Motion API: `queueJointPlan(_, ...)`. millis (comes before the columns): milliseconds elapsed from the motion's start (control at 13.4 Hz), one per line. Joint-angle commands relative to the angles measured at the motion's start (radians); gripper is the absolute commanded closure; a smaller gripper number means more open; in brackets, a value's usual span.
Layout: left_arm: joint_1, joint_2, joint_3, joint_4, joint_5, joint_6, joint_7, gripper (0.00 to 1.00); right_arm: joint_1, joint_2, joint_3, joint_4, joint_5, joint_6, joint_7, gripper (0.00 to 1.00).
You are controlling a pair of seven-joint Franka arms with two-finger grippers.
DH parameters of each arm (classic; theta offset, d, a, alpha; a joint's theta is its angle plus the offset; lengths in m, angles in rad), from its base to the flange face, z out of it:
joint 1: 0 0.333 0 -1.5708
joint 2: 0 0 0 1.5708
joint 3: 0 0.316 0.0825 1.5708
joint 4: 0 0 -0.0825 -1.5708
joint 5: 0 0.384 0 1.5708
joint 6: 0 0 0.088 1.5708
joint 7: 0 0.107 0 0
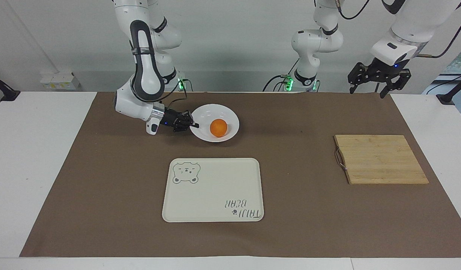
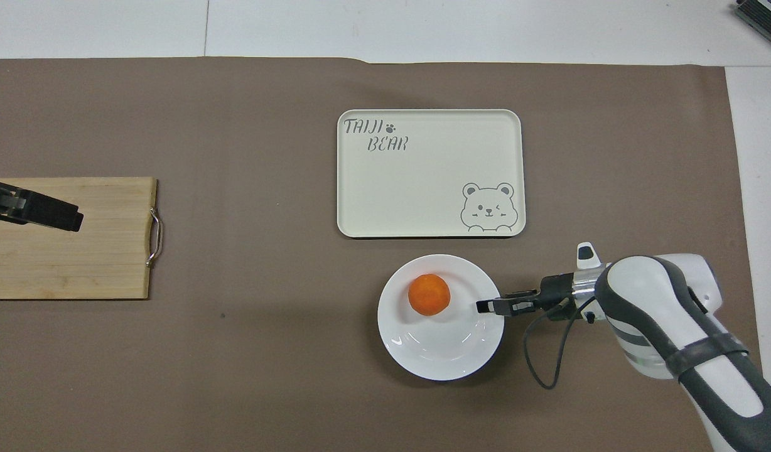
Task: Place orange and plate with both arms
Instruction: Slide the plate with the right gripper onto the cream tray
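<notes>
Your right gripper was clenched on the rim of the plate, which sat nearer the robots than the tray, the orange in it. Your left gripper hung released above the table's edge, waiting.

A brown paper mat covers most of the white surface, leaving bare strips at both ends. A rectangular cream tray with a bear drawing in one corner and "TAIJI BEAR" lettering in the opposite corner lies flat at the middle of the mat. A rectangular bamboo cutting board with a small metal handle lies toward the left arm's end, its handle facing the tray.
</notes>
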Motion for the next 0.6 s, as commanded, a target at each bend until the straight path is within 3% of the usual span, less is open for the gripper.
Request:
queueJointPlan(0,-0.006,-0.012,0.002,-0.005,0.013,0.015,-0.003,0.00,-0.008,0.062,-0.001,0.096,0.023,-0.032,0.060,1.00)
queueJointPlan(522,0.002,-0.012,0.002,-0.007,0.013,0.010,-0.007,0.00,0.000,0.197,-0.001,0.360,0.022,-0.047,0.242,1.00)
